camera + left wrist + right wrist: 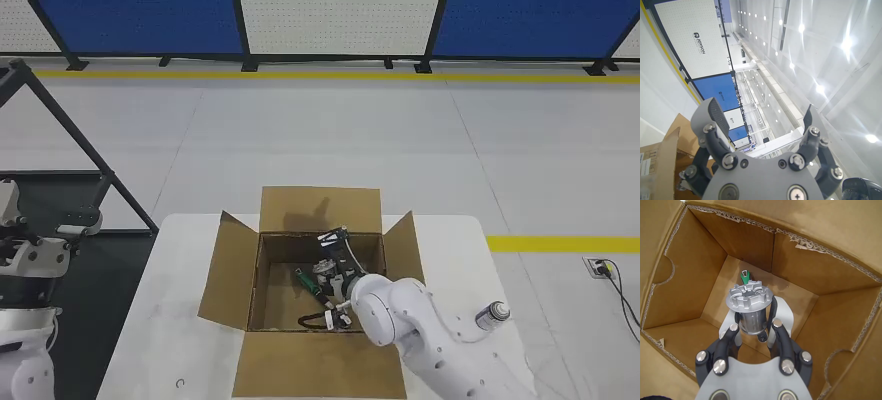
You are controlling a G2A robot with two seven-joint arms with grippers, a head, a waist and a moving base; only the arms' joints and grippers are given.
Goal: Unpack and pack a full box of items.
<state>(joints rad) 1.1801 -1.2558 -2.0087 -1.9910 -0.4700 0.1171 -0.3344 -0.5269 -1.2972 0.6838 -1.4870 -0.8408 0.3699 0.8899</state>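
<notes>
We're gripping the flanged metal part (748, 298) by its barrel, with the right gripper (753, 317) clamped on it. It's hanging inside the box (696, 256) above the green-handled tool (744, 277). That grip is probably keeping the flange clear of the walls. The left gripper (762, 111) is sitting spread apart and empty beside the box.

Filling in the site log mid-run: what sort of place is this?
Probably an industrial hall: blue and white partitions, a yellow floor line, and a high ceiling with rows of lights.
</notes>
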